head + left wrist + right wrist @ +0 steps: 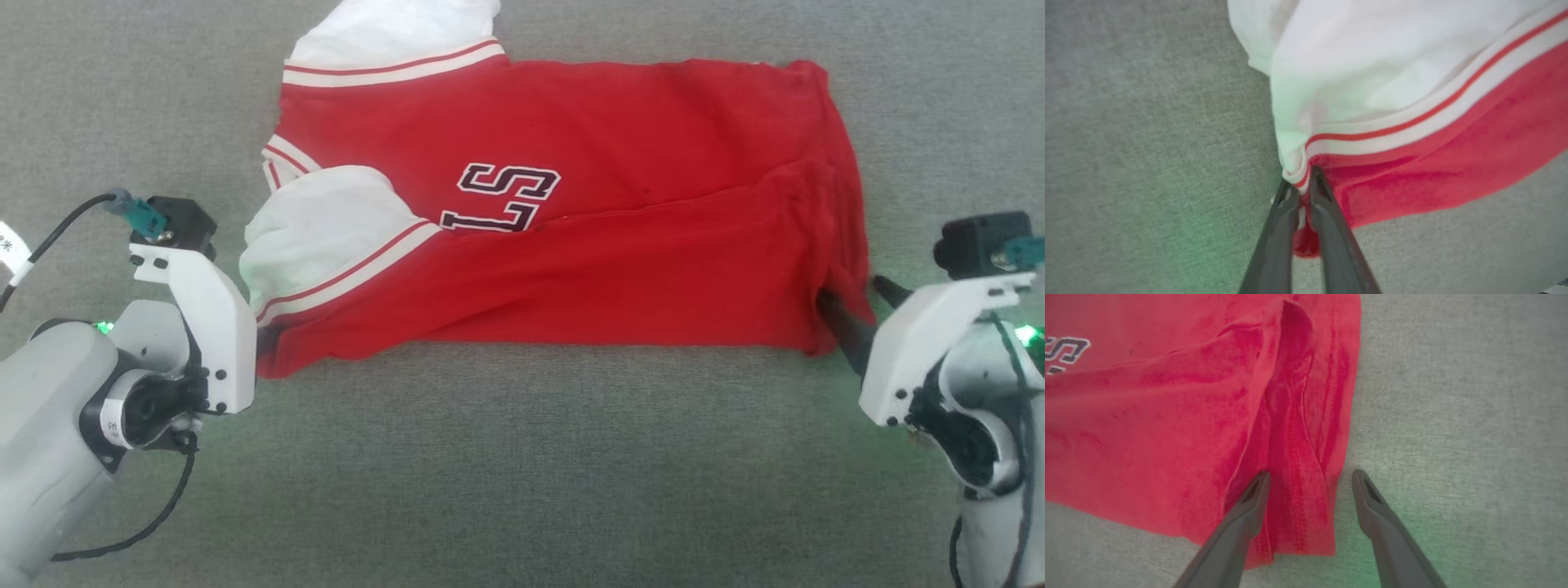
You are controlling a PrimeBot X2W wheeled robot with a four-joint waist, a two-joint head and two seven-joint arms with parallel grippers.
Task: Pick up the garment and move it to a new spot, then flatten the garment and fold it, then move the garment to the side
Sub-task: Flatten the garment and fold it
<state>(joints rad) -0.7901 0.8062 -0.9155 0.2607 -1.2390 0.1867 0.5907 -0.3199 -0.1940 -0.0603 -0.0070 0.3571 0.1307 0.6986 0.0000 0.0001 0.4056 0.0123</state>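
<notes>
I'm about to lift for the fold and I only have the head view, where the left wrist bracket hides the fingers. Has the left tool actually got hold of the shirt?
Observer: Yes. The left wrist view shows the left tool shut on the garment, pinching where the striped band meets the red.
Operator: And the right one, clamped too?
Observer: No. The right wrist view shows the right tool open: one finger at a fold in the red corner, the other over the grey surface beside the edge.
Operator: Any cloth between them?
Observer: Yes, a creased strip of hem lies between the fingers, not yet pinched.
</notes>
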